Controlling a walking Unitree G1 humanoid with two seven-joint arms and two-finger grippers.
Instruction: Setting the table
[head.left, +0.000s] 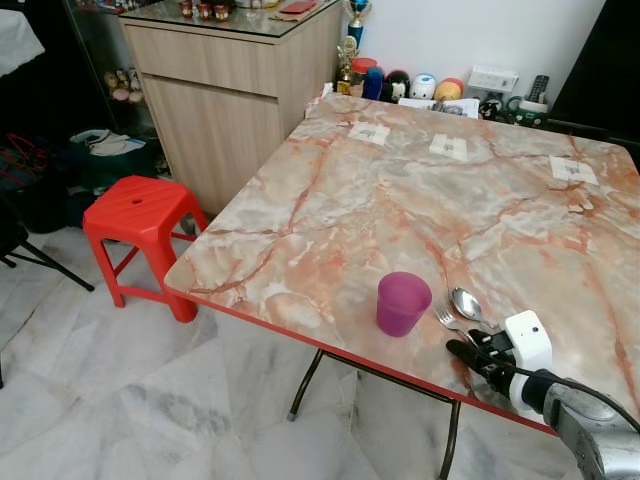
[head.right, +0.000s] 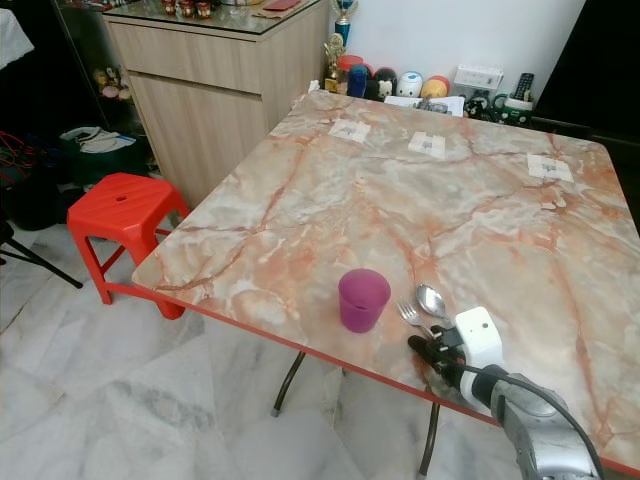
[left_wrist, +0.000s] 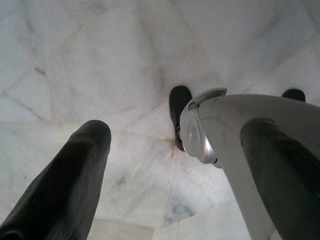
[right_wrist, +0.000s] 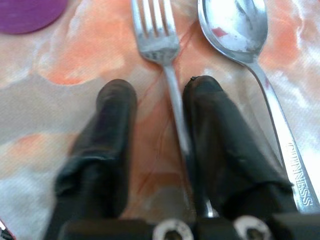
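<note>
A purple cup (head.left: 403, 303) stands upright near the front edge of the marble table (head.left: 340, 200). Just right of it lie a fork (head.left: 445, 318) and a spoon (head.left: 467, 303), side by side, heads pointing away from me. My right gripper (head.left: 458, 349) rests low over their handles at the table's edge. In the right wrist view its fingers (right_wrist: 116, 115) stand apart, open, with the fork (right_wrist: 156, 40) handle lying between them against one finger and the spoon (right_wrist: 235, 25) outside. My left gripper (left_wrist: 177, 130) hangs open over the floor.
A red plastic stool (head.left: 140, 210) stands at the table's left corner, before a wooden cabinet (head.left: 230, 90). Several small bottles and figures (head.left: 400, 83) crowd the far edge by the wall. Paper slips (head.left: 449, 147) lie on the far half. The floor is pale marble tile (head.left: 120, 400).
</note>
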